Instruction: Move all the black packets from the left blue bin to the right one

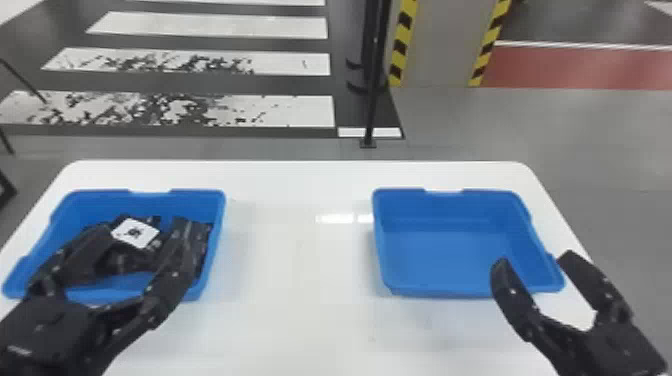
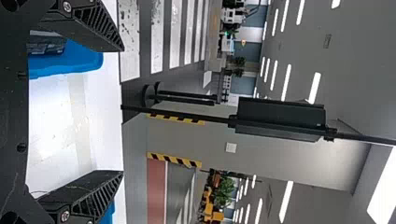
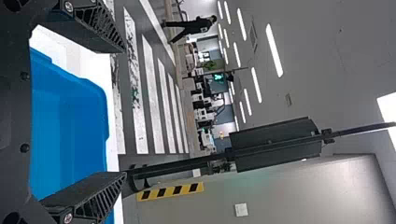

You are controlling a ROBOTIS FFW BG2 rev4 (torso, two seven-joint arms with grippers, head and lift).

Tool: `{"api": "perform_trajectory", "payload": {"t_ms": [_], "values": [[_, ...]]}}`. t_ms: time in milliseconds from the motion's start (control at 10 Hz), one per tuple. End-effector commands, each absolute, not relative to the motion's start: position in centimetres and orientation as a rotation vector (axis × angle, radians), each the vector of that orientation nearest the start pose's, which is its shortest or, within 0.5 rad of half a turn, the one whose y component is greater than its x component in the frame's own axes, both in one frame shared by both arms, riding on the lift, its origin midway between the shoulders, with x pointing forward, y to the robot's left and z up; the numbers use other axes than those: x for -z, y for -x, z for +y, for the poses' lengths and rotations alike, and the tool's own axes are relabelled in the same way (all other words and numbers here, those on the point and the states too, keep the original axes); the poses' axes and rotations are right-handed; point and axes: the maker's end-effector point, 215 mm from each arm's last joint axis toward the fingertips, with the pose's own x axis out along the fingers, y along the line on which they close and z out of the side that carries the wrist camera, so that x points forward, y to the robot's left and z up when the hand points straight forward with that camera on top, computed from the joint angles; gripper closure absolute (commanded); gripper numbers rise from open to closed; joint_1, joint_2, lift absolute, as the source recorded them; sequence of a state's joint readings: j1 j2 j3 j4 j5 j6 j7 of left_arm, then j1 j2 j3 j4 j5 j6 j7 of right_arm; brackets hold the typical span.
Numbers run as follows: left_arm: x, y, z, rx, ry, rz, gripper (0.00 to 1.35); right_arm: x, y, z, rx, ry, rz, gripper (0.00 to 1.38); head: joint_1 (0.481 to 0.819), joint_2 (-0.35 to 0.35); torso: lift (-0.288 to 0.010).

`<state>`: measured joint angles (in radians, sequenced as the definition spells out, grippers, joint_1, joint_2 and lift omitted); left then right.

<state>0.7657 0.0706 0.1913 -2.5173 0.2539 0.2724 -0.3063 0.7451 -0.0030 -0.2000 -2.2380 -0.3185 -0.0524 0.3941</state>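
Left end effector (image 1: 140,232) wide open, holding nothing, and we want it centred over the black packets (image 1: 131,261) before closing!

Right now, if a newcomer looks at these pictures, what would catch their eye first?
Probably the two bright blue bins on the white table: the left bin holds black packets, one with a white label, and the right bin sits across from it. Next, the open black left gripper over the left bin, and the pillar with yellow-and-black striped edges beyond the table.
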Motion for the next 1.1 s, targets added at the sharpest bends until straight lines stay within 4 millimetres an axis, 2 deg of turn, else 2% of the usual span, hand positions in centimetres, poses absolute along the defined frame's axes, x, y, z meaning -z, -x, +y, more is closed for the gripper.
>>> {"api": "perform_trajectory", "payload": {"t_ms": [0, 200, 700, 1000], "values": [[25.8, -36.2, 23.6, 0.228, 0.037, 0.106, 0.10, 29.0, -36.8, -25.0, -0.220, -0.139, -0.039, 0.08, 0.695, -0.038, -0.140], [25.9, -35.9, 24.2, 0.211, 0.030, 0.114, 0.10, 28.2, -36.4, -25.7, -0.183, -0.087, -0.039, 0.09, 0.695, -0.026, -0.140], [26.1, -36.1, 24.4, 0.209, 0.037, 0.122, 0.09, 28.6, -36.3, -25.8, -0.179, -0.106, -0.033, 0.09, 0.695, -0.025, -0.140], [28.5, -37.2, 25.9, 0.185, 0.014, 0.225, 0.09, 28.9, -36.3, -25.8, -0.179, -0.116, -0.025, 0.08, 0.695, -0.015, -0.140]]}}
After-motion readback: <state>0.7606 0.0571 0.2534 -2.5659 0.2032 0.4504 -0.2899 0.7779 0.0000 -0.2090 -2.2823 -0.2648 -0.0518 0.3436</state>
